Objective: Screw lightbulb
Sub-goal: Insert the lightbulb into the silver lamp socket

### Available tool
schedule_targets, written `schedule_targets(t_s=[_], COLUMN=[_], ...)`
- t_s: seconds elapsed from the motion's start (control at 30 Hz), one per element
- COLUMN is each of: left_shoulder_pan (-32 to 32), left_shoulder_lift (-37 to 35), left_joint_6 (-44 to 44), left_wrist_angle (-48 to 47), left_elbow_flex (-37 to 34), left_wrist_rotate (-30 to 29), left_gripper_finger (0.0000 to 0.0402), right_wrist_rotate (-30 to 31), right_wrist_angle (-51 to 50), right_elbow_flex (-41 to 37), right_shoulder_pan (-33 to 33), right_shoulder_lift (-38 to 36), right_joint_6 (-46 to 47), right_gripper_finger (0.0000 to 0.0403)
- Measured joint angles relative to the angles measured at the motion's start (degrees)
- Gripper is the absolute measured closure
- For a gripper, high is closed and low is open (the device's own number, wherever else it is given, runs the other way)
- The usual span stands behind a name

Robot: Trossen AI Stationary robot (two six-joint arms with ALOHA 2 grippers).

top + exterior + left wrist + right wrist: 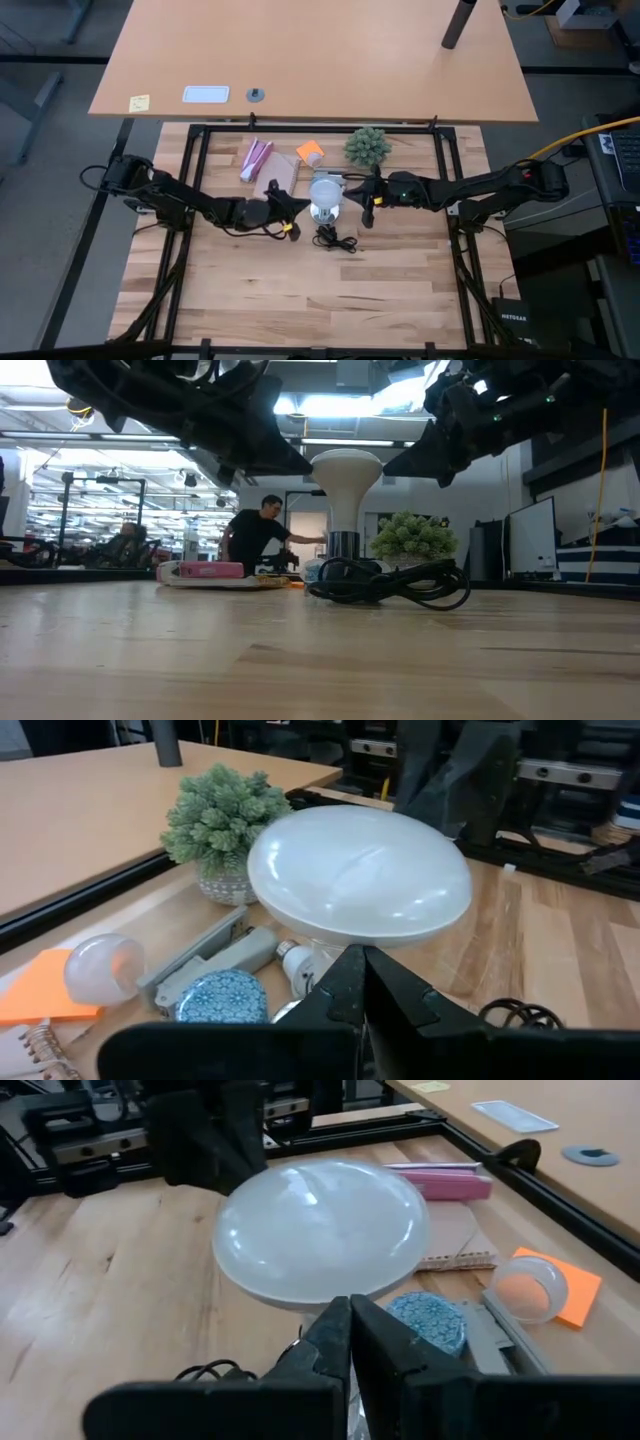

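The lightbulb [325, 188], a frosted white dome on a narrower neck, stands upright in the silver socket base [323, 212] at the table's middle. It shows mushroom-shaped in the low view [346, 470]. My left gripper [297, 203] is shut, just left of the dome [360, 870]. My right gripper [350, 190] is shut, just right of the dome [320, 1225]. Both point level at the bulb from opposite sides. My left gripper's shut tips [300, 465] stand at the dome's left edge; I cannot tell whether they touch it. My right gripper's shut tips [392, 465] stand at the dome's right edge; I cannot tell whether they touch it.
A black cord [335, 240] lies coiled in front of the socket. Behind it are a green spiky plant [367, 146], an orange note pad [310, 152] with a small clear plastic cup, a grey stapler [200, 960], a blue patterned disc [222, 995] and a pink case [255, 158]. A person [255, 535] stands beyond the table.
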Motion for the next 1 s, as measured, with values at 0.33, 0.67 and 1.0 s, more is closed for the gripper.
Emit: schedule_targets(t_s=[0.33,0.67,1.0], left_shoulder_pan=[1.53,3.56,4.52], left_shoulder_lift=[0.00,0.00,0.00], left_joint_6=[-0.20,-1.69,-1.50], left_wrist_angle=[-0.37,-0.17,-0.11], left_elbow_flex=[-0.07,-0.07,-0.05], left_wrist_rotate=[-0.50,-0.15,-1.03], left_gripper_finger=[0.0402,0.0401,0.0401], right_wrist_rotate=[0.20,0.08,2.18], right_wrist_angle=[3.42,10.35,13.40], right_elbow_flex=[-0.04,-0.04,-0.04], right_shoulder_pan=[3.10,5.44,5.99], right_shoulder_lift=[1.56,6.22,6.97], right_joint_6=[0.12,2.56,2.88], right_gripper_finger=[0.0387,0.0387,0.0387])
